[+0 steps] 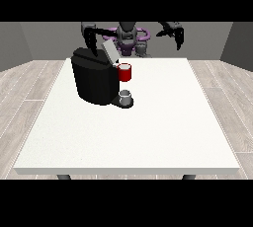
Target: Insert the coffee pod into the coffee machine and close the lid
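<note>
Hand at the view's left [91, 37]: it's held up over the back top of the coffee machine [94, 80], fingers pointed down and hanging relaxed, nothing gripped. Whether the fingertips actually touch the machine's top can't be told from here.

Hand at the view's right [174, 32]: it's raised above the table's far edge, well apart from everything else, fingers spread and drooping, nothing held.

Coffee machine: a black boxy body is seen just below the hand at the view's left, on the left half of the table [148, 132].

Lid [109, 52]: a grey flap is tilted up at the machine's top, just beside the hand at the view's left, on its inner side. So it's open.

Red thing at the machine [125, 72]: it's stuck at the machine's front, below the lid and lower than that same hand.

Grey thing [125, 95]: a small cup-like item is set on the machine's dark base, right under the red thing, well below both hands. It can't be told for sure if this is the pod.

Robot body [127, 36]: it's seen behind the table, between the two hands.
</note>
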